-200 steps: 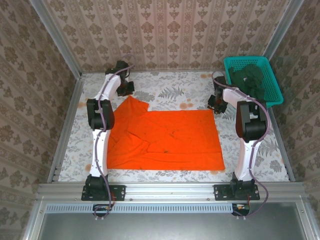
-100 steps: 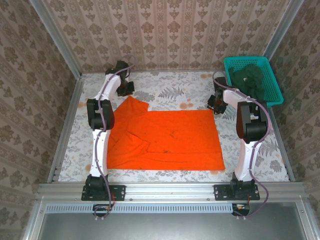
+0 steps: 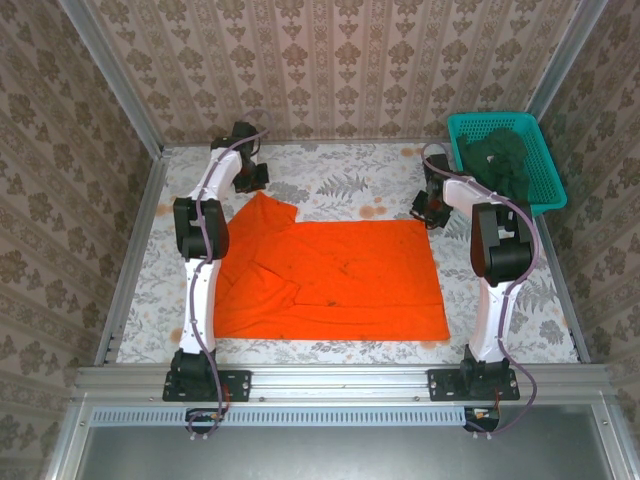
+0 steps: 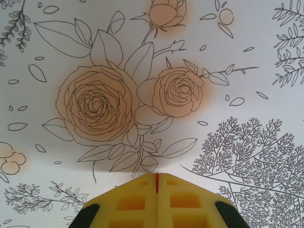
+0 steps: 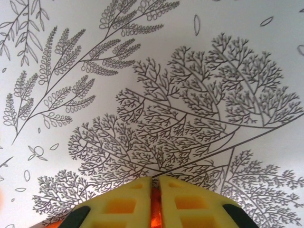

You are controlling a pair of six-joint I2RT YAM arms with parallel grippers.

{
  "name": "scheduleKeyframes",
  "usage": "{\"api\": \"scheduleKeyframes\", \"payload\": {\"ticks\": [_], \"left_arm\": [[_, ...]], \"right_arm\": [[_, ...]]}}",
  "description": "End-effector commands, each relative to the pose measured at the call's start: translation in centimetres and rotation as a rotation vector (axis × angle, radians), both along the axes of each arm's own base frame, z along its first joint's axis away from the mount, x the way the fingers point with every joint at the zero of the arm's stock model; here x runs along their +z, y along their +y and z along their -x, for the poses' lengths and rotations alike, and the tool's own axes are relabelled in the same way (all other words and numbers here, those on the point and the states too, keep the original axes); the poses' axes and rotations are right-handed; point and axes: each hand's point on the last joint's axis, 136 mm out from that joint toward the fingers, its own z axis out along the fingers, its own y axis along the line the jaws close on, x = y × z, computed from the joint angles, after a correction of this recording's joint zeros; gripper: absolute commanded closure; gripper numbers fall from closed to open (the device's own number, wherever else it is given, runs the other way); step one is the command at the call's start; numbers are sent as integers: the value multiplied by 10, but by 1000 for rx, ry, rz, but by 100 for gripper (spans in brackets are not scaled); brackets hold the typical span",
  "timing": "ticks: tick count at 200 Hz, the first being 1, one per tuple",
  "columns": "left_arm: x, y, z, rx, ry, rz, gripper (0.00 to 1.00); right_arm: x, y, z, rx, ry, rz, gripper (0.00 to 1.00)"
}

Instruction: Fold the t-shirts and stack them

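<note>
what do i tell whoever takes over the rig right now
Left gripper: shut, with a sliver of orange cloth between its pads, at the far left corner of the orange t-shirt.
Right gripper: closing on the far right corner.
The shirt lies spread out, rumpled on its left side. Dark green t-shirts sit in the teal basket.
Done: no finished fold, no stack.
Left: fold every shirt, then stack them.
</note>
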Motion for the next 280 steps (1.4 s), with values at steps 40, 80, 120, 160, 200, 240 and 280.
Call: {"api": "scheduleKeyframes", "payload": {"ticks": [40, 80, 120, 160, 200, 240, 280], "left_arm": [[48, -2, -6, -35, -104, -4, 100], [76, 0, -7, -55, -205, -25, 100], [93, 5, 9, -104, -265, -56, 100], [105, 5, 40, -144, -287, -89, 100], [128, -4, 86, -183, -365, -108, 100], [140, 1, 148, -189, -447, -162, 100], [132, 32, 203, -110, -438, -200, 100]], "right_arm": [[17, 5, -6, 64, -31, 20, 100], [51, 9, -2, 133, -110, 18, 100], [76, 11, 25, 207, -180, 20, 100], [102, 13, 58, 254, -267, 11, 100], [101, 13, 94, 271, -283, 1, 100], [92, 9, 125, 277, -282, 8, 100], [83, 7, 142, 257, -285, 1, 100]]}}
